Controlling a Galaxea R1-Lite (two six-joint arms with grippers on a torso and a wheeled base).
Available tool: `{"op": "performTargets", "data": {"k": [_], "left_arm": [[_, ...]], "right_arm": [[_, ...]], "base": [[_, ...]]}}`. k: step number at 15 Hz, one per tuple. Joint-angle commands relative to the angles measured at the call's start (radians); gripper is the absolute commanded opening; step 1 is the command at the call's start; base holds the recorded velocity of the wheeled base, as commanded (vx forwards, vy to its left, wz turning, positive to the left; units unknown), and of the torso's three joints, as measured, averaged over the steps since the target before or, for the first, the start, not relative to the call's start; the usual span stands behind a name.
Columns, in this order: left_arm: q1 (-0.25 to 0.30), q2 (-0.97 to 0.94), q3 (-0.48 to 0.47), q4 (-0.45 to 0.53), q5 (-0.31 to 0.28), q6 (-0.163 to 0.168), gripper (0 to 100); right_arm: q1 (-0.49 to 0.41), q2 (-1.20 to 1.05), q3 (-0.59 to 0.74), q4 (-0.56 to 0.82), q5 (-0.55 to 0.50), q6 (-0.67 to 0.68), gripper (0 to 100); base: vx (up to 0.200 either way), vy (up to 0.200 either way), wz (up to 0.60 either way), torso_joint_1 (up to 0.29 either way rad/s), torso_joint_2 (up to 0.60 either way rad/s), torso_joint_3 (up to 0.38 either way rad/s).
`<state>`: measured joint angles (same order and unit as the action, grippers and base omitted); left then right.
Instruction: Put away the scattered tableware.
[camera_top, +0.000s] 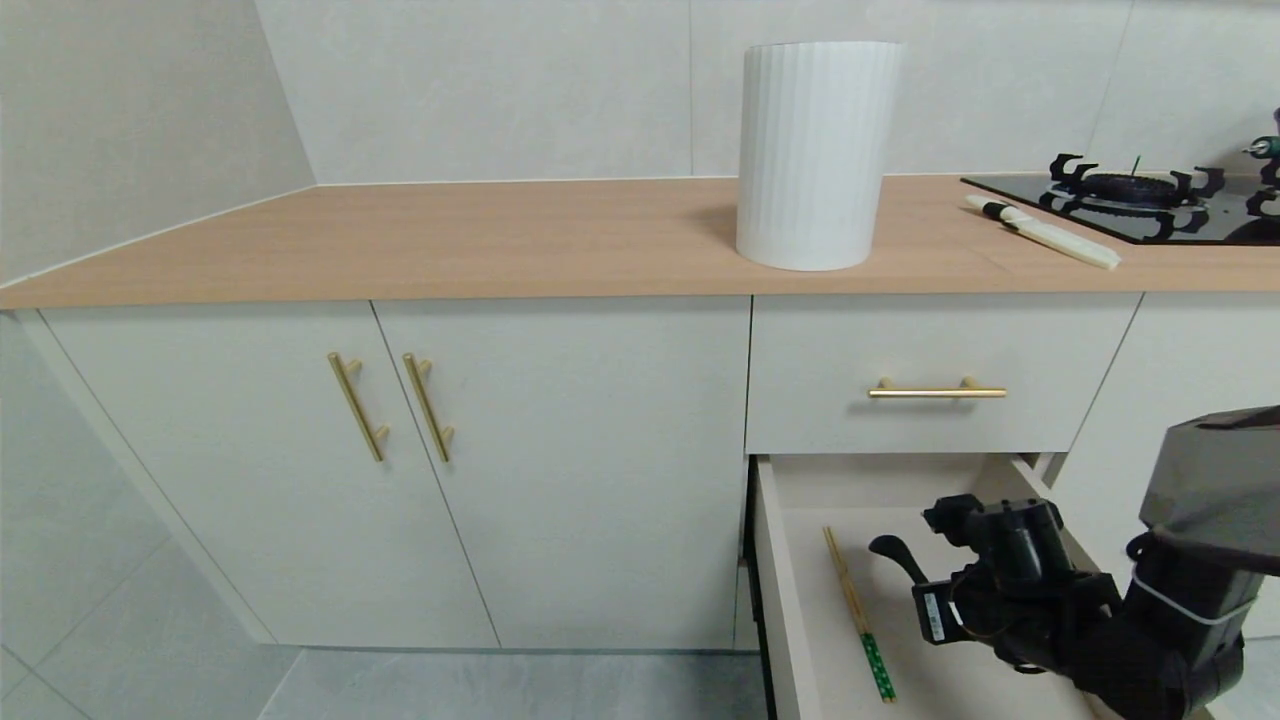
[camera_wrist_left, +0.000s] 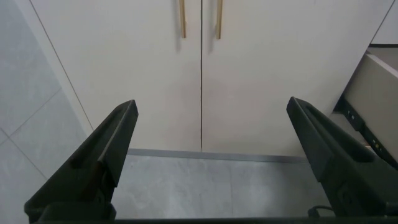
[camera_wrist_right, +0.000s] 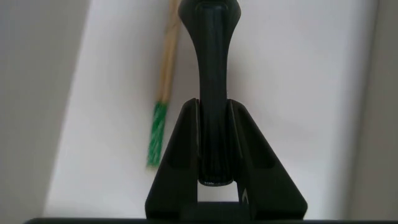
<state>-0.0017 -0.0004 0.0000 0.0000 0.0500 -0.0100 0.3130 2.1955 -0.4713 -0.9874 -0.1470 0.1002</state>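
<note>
Head view
- Surface: a wooden kitchen surface runs along a tiled wall above pale cabinet doors with gold bar handles.
- White ribbed container: stands upright on the surface, above the drawer stack.
- White utensil: a long white utensil with a black tip lies flat on the surface, just beside the black gas hob.
- Upper drawer: is shut.
- Lower drawer: is pulled out below it.
- Chopsticks: a pair of wooden chopsticks with green ends lies inside the lower drawer, near its left wall.
- Right gripper: is over the lower drawer's interior and grasps a black spoon, whose bowl end points toward the chopsticks but is apart from them.

Left wrist view
- Left gripper: faces the cabinet doors low down, above the grey floor.
- Fingers: are spread wide with nothing between them.
- Drawer: a corner of the lower drawer shows at the edge.

Right wrist view
- Fingers: are clenched on the handle of the black spoon.
- Spoon: the handle runs straight out from the right gripper, with the rounded end farthest away.
- Chopsticks: they lie on the drawer floor beside the spoon, not touching it.
- Contact: whether the spoon touches the drawer floor cannot be told.
</note>
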Motion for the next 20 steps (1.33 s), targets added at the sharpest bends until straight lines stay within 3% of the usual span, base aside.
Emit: {"op": "performTargets", "data": {"k": [1, 9, 10, 20], "left_arm": [[0.000, 0.000, 0.000, 0.000, 0.001, -0.001, 100], [0.000, 0.000, 0.000, 0.000, 0.001, -0.001, 100], [0.000, 0.000, 0.000, 0.000, 0.001, -0.001, 100], [0.000, 0.000, 0.000, 0.000, 0.001, -0.001, 100]], "right_arm": [[-0.006, 0.139, 0.013, -0.051, -0.014, -0.002, 0], [-0.008, 0.167, 0.000, -0.059, -0.023, -0.001, 0], [-0.008, 0.167, 0.000, -0.069, -0.023, -0.001, 100], [-0.022, 0.121, 0.013, -0.080, -0.025, -0.001, 100]], "base": [[0.000, 0.000, 0.00, 0.000, 0.00, 0.000], [0.000, 0.000, 0.00, 0.000, 0.00, 0.000], [0.000, 0.000, 0.00, 0.000, 0.00, 0.000], [0.000, 0.000, 0.00, 0.000, 0.00, 0.000]]}}
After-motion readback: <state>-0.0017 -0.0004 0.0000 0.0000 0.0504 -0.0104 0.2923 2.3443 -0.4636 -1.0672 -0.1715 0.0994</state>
